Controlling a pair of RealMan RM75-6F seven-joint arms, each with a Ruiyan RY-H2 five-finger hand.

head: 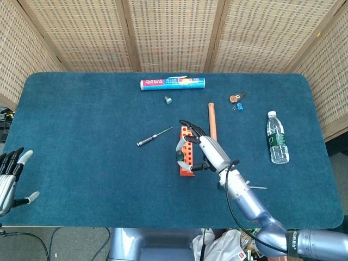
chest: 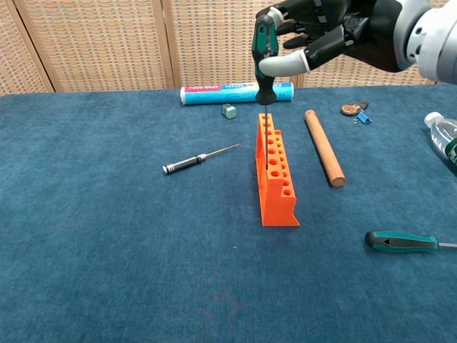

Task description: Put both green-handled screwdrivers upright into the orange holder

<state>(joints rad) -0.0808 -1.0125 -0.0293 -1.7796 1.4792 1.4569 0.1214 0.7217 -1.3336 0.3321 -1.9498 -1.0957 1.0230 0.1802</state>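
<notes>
My right hand (chest: 321, 36) (head: 202, 152) holds a green-handled screwdriver (chest: 265, 61) upright by its handle, above the orange holder (chest: 275, 171) (head: 186, 153). Its thin shaft points down over the holder's holes, and whether the tip is inside one I cannot tell. The second green-handled screwdriver (chest: 401, 242) lies flat on the blue cloth at the near right; in the head view my right arm mostly hides it. My left hand (head: 11, 174) hovers open at the table's near left edge, holding nothing.
A black-handled screwdriver (chest: 193, 161) lies left of the holder. A wooden dowel (chest: 324, 147) lies to its right. At the back are a tube (chest: 235, 92), a small grey block (chest: 228, 110) and small parts (chest: 355, 111). A water bottle (head: 277, 138) lies at the right.
</notes>
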